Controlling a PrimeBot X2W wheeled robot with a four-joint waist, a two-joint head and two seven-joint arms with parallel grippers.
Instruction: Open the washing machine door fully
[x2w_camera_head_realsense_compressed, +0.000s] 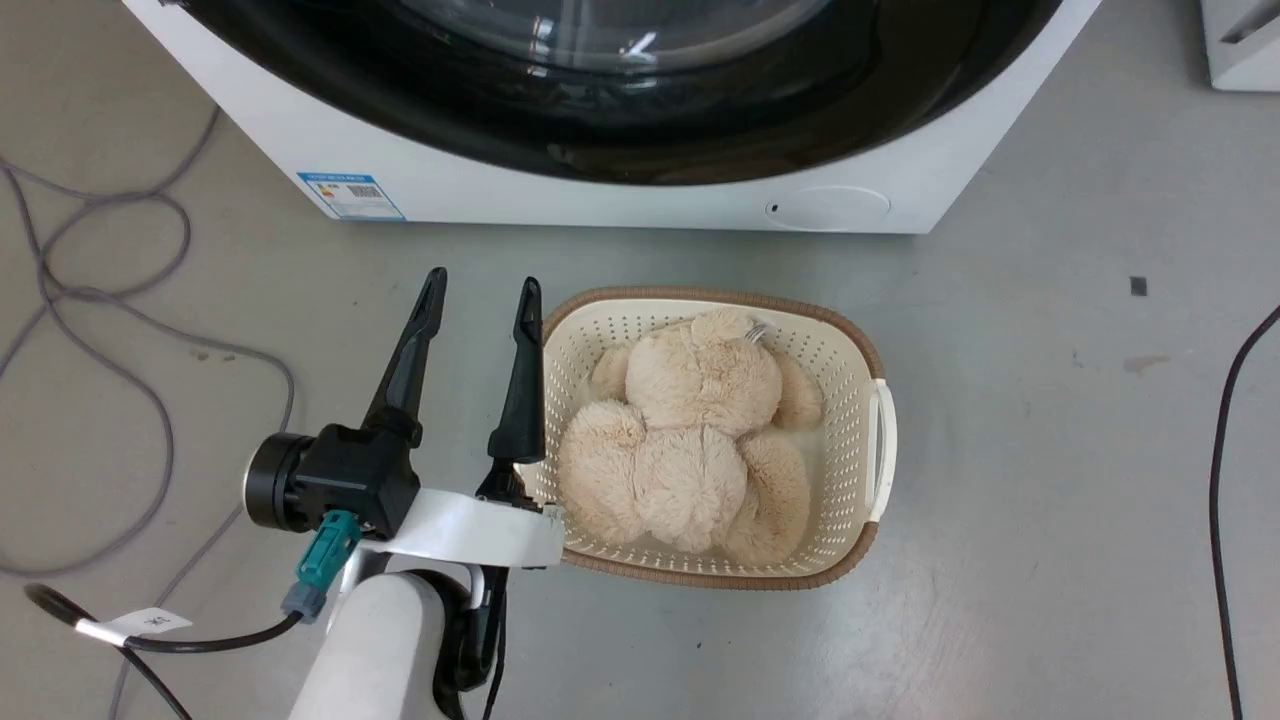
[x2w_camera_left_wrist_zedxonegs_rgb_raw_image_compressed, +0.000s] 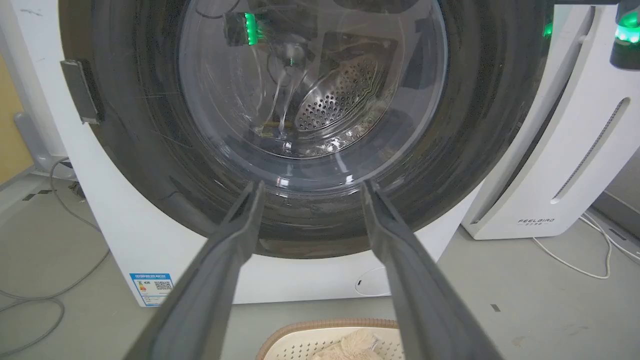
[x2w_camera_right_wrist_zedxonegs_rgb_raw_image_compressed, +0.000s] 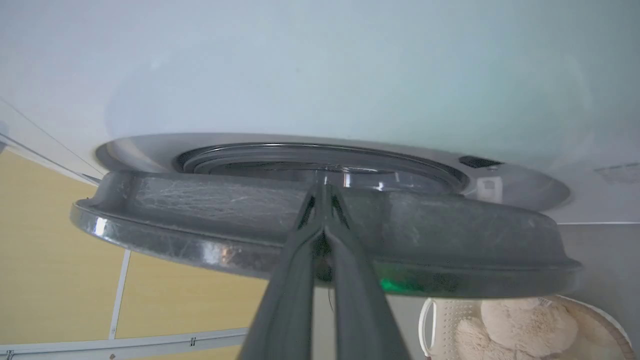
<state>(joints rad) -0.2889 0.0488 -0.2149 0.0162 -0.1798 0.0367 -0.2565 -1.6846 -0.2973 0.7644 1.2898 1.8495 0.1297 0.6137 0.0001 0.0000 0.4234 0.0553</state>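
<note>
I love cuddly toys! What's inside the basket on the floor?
A fluffy beige plush toy lies in the basket and fills most of it. Anything underneath the toy is covered, so I can't tell what else is in there.

The left gripper (x2w_camera_head_realsense_compressed: 482, 285) has two long black fingers (x2w_camera_head_realsense_compressed: 410, 360) that get thin at the tips. They grow from a chunky black block (x2w_camera_head_realsense_compressed: 350, 480) with a round black and silver knob (x2w_camera_head_realsense_compressed: 265, 495) on its left side. A blue-green plug (x2w_camera_head_realsense_compressed: 325, 565) joins a black cable (x2w_camera_head_realsense_compressed: 200, 642) with a small white tag (x2w_camera_head_realsense_compressed: 138, 625). A flat white plate (x2w_camera_head_realsense_compressed: 470, 530) sits on the round, pale arm (x2w_camera_head_realsense_compressed: 380, 650). The right gripper (x2w_camera_right_wrist_zedxonegs_rgb_raw_image_compressed: 324, 187) has long dark grey fingers (x2w_camera_right_wrist_zedxonegs_rgb_raw_image_compressed: 285, 310) too.
</note>
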